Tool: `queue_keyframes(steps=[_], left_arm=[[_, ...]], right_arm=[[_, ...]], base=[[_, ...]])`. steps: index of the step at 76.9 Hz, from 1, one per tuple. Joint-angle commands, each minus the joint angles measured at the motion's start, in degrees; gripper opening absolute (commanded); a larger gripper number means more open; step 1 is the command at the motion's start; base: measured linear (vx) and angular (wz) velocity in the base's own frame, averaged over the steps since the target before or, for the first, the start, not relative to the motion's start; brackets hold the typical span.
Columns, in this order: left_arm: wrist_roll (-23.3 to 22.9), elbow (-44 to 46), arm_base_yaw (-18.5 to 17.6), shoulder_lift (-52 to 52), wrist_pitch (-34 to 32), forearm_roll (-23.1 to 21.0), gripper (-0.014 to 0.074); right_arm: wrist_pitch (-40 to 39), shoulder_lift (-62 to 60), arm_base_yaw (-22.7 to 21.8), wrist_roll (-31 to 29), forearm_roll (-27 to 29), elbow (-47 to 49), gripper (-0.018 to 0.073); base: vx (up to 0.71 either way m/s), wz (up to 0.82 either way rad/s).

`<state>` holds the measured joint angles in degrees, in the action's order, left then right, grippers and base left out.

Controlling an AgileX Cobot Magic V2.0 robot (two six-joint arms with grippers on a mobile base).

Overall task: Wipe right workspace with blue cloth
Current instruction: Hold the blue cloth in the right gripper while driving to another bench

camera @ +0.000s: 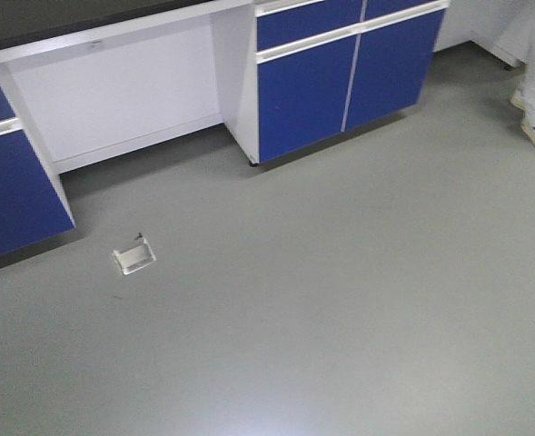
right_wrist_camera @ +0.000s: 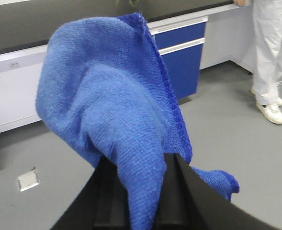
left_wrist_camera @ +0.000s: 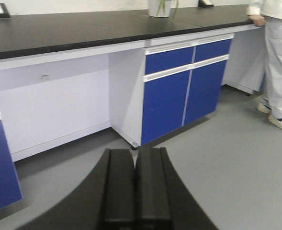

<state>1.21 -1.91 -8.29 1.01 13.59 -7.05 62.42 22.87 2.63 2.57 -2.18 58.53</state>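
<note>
The blue cloth (right_wrist_camera: 112, 105) was off the worktop. It hung in the air in front of the blue cabinet (right_wrist_camera: 181, 57), on the robot's side of it. The right jaws were clamped on a gathered fold of it, so most of the fabric billowed up over them and 1 corner drooped beside them. The left jaws were together with nothing between them, pointing at the foot of the same cabinet.

The right workspace (left_wrist_camera: 73, 31), a matte black worktop, ran above the cabinet and off to its left in the wrist views. A pale pot (left_wrist_camera: 160, 7) stood on it just above the cabinet. A person in white (left_wrist_camera: 277, 62) stood to the cabinet's right with 1 hand on the worktop edge.

The cloth looked light, limp and wrinkly, so it would likely bunch rather than lie flat. A deep pinch on a thick fold seemed the right hold, since drag on the matte surface could pull a thin edge free. Wiping had not begun, and the loose bulk would need to be pressed down under the jaws.
</note>
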Motion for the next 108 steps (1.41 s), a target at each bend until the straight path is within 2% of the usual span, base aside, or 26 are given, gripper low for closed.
queue_keyframes(steps=[1, 50, 108], left_arm=[[0.0, 1.4, -0.3, 0.0, -4.7, -0.3, -0.0006], [0.0, 1.4, -0.3, 0.0, -4.7, -0.3, -0.0006], [0.0, 1.4, -0.3, 0.0, -4.7, -0.3, -0.0006]], right_arm=[[-4.4, 0.9, 0.0, -0.6, -0.1, 1.5, -0.0004], [-4.4, 0.9, 0.0, -0.6, -0.2, 1.5, -0.0004], [-4.4, 0.9, 0.0, -0.6, -0.1, 1.5, -0.0004]], base=[[0.2, 0.33], [0.25, 0.22], [0.36, -0.14]])
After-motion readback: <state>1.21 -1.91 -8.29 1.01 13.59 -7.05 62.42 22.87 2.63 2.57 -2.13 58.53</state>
